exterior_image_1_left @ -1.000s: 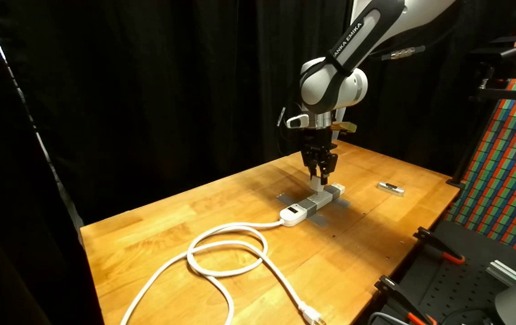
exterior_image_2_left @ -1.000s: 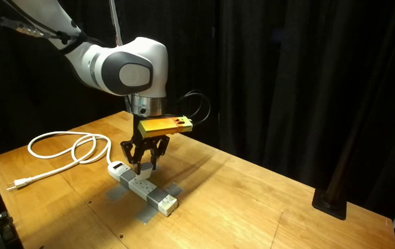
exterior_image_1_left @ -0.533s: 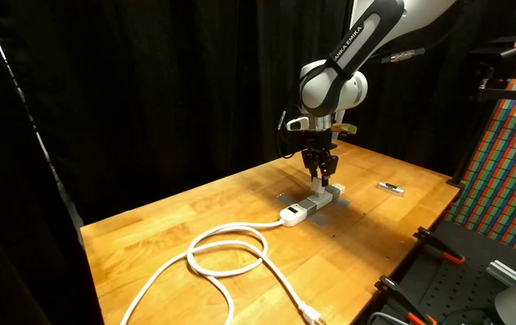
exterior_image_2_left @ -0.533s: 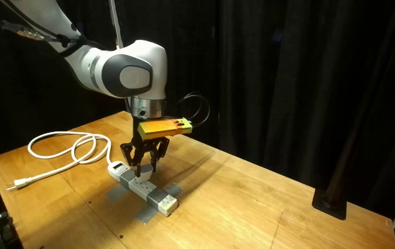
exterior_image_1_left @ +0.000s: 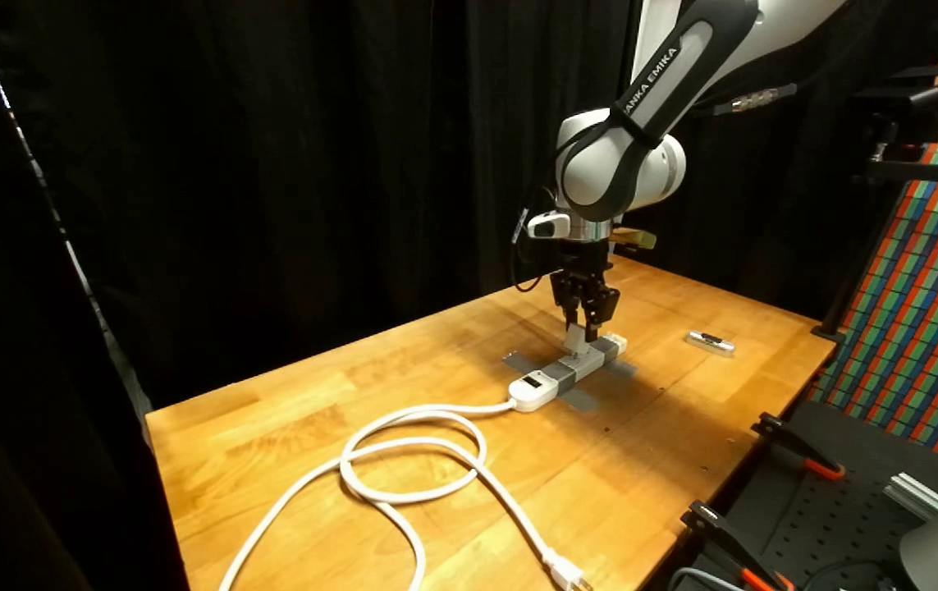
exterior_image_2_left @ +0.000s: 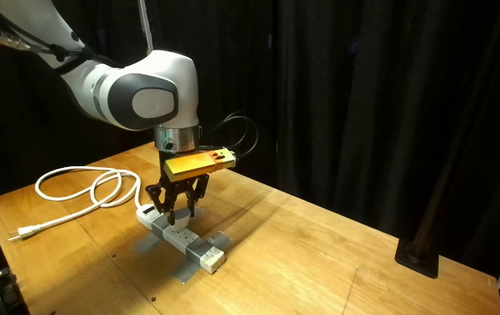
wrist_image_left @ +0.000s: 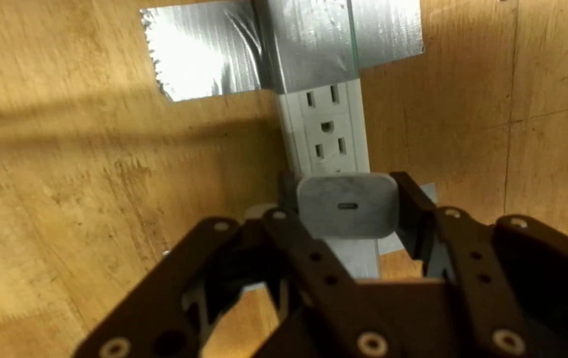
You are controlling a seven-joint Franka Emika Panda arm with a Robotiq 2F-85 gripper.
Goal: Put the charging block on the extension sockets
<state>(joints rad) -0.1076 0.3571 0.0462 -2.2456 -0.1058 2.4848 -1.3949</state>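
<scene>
I count one gripper (exterior_image_1_left: 581,330), one charging block (exterior_image_1_left: 577,339) and one power strip (exterior_image_1_left: 587,362) right of centre in an exterior view, two bands of grey tape (exterior_image_1_left: 560,374) across the strip. Two black-and-orange clamps (exterior_image_1_left: 795,443) show at the lower right.

Lab-like workspace, robot arm (exterior_image_1_left: 624,139), wooden worktop (exterior_image_2_left: 319,262), black curtains (exterior_image_1_left: 272,205), clamps (exterior_image_1_left: 801,447), perforated panel (exterior_image_1_left: 834,513)

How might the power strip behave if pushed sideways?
The power strip probably resists sliding, since gray tape straps it to the table. Its flat, boxy body seems unlikely to roll. The white cable would likely flex, given its loose loops.
</scene>
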